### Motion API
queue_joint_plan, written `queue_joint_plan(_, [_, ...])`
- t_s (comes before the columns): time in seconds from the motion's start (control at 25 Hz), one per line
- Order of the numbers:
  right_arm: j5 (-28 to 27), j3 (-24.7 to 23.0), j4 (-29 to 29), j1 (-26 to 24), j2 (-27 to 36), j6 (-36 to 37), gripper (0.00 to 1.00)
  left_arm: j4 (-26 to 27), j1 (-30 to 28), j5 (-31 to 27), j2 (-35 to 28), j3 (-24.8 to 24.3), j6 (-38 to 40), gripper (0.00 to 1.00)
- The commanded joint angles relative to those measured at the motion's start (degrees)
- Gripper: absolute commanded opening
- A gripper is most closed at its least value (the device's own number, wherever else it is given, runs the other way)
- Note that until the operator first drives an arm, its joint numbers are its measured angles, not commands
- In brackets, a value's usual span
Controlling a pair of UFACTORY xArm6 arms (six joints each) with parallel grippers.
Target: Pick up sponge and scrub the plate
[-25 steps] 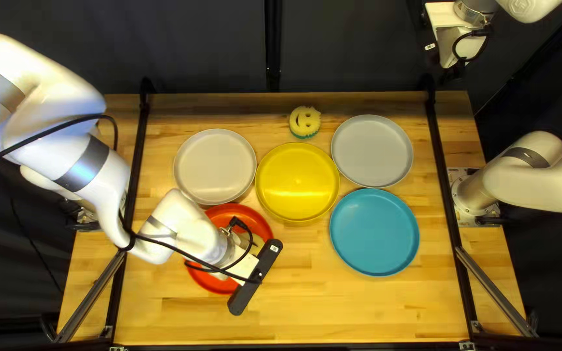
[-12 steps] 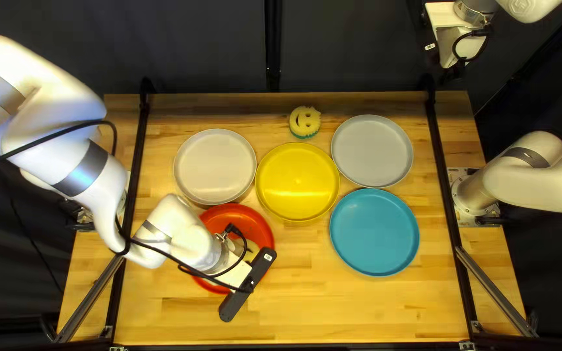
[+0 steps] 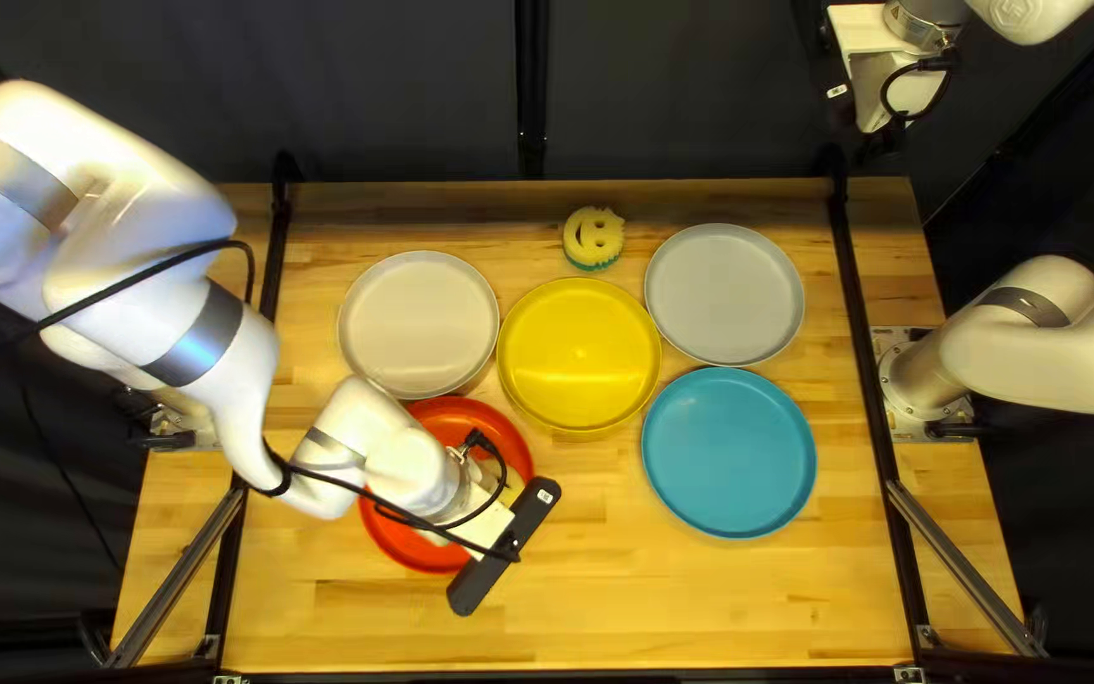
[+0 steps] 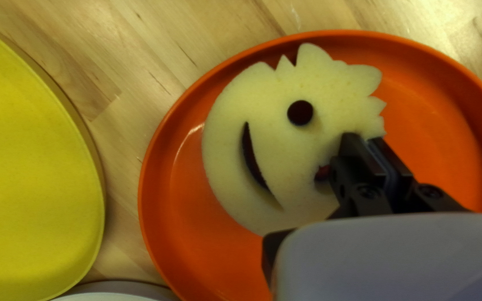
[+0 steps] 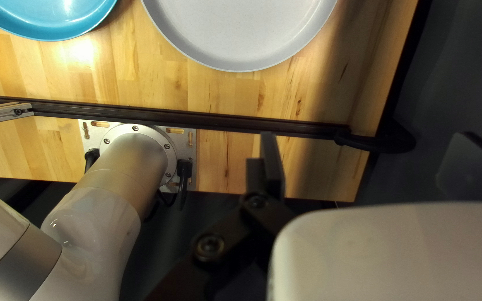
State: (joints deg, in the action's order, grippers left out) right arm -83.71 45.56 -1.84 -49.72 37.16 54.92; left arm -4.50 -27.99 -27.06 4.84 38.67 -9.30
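In the top left view my left gripper [image 3: 504, 547] is over the orange-red plate [image 3: 398, 542], its fingertips hidden beneath its body; a bit of yellow sponge [image 3: 513, 487] shows beside it. In the left wrist view the pale yellow face-shaped sponge [image 4: 269, 134] lies within the orange plate [image 4: 430, 122], and my left gripper [image 4: 367, 146] pinches it near one eye hole. My right gripper [image 3: 892, 86] hangs beyond the table's far right corner in the top left view. Its own wrist view shows the right gripper [image 5: 364, 153] open, holding nothing.
Yellow plate [image 3: 579, 355], cream plate [image 3: 418, 324], grey plate [image 3: 724, 294] and blue plate [image 3: 728, 452] stand around the orange one. Another smiling sponge [image 3: 593, 237] lies near the table's far edge. Black rails [image 3: 870, 367] run along both sides.
My left gripper moved toward the near left, then back to the right, and the visible yellow of the sponge shifted with it. The right arm and the other plates look unchanged.
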Motion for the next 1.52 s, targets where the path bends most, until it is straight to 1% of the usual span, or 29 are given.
queue_joint_plan(0.04, [0.0,0.0,0.0,0.0,0.0,0.0,1.00,1.2,-2.5,0.3,-3.2,-4.4,2.1,0.00])
queue_joint_plan(0.32, [0.0,0.0,0.0,0.0,0.0,0.0,1.00,3.0,-5.7,-0.4,-6.7,-8.7,5.3,0.00])
queue_joint_plan(0.48, [0.0,0.0,0.0,0.0,0.0,0.0,1.00,3.6,-6.0,-1.0,-7.6,-9.3,5.7,0.00])
queue_joint_plan(0.64, [0.0,0.0,0.0,0.0,0.0,0.0,1.00,3.9,-2.9,-0.4,-5.7,-7.4,2.6,0.00])
queue_joint_plan(0.84, [0.0,0.0,0.0,0.0,0.0,0.0,1.00,4.0,2.4,1.0,-1.5,-3.0,-3.4,0.00])
queue_joint_plan(0.96, [0.0,0.0,0.0,0.0,0.0,0.0,1.00,4.3,4.4,1.6,0.0,-1.3,-6.2,0.00])
queue_joint_plan(1.08, [0.0,0.0,0.0,0.0,0.0,0.0,1.00,4.5,5.0,1.8,0.0,-1.0,-7.4,0.00])
queue_joint_plan(1.2, [0.0,0.0,0.0,0.0,0.0,0.0,1.00,4.8,4.7,1.6,-1.3,-2.1,-7.3,0.00])
queue_joint_plan(1.28, [0.0,0.0,0.0,0.0,0.0,0.0,1.00,5.0,3.6,1.4,-2.9,-3.9,-6.3,0.00])
queue_joint_plan(1.4, [0.0,0.0,0.0,0.0,0.0,0.0,1.00,5.5,2.0,1.5,-4.9,-6.7,-4.9,0.00])
queue_joint_plan(1.52, [0.0,0.0,0.0,0.0,0.0,0.0,1.00,6.1,-0.5,0.8,-9.0,-10.8,-1.9,0.00])
